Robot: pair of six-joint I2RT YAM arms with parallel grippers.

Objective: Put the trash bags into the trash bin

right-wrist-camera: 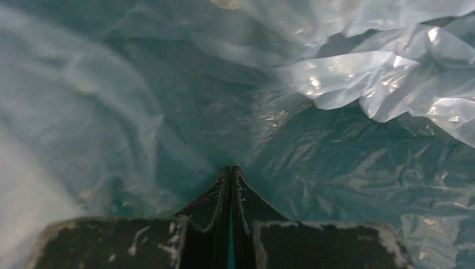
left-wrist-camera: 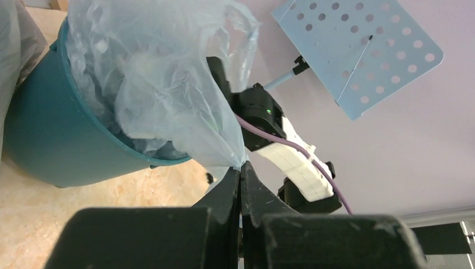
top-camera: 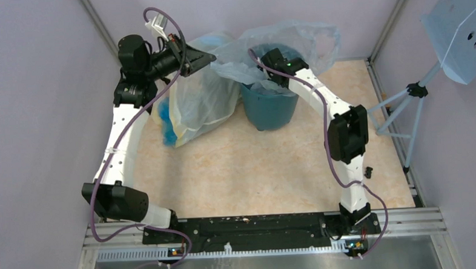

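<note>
We recorded a beige mottled table [top-camera: 255,170] enclosed by pale lavender walls [top-camera: 39,88]. A perforated light-blue panel [top-camera: 464,27] on a stand stood at 2 o'clock, off the table.

The trash bin [top-camera: 271,112] sat upright toward 12 o'clock on the table. A yellowish bag [top-camera: 195,106] leaned at its 9 o'clock side. The trash bag [top-camera: 298,41] was partly inside the bin, with the rest billowing above the rim.

The left gripper [left-wrist-camera: 242,176] had its jaws fully closed, pinching a corner of the trash bag at the bin's 10 o'clock. The right gripper [right-wrist-camera: 231,171] reached down inside the bin among the film, jaws pressed together. We could not tell whether film was caught between them.
</note>
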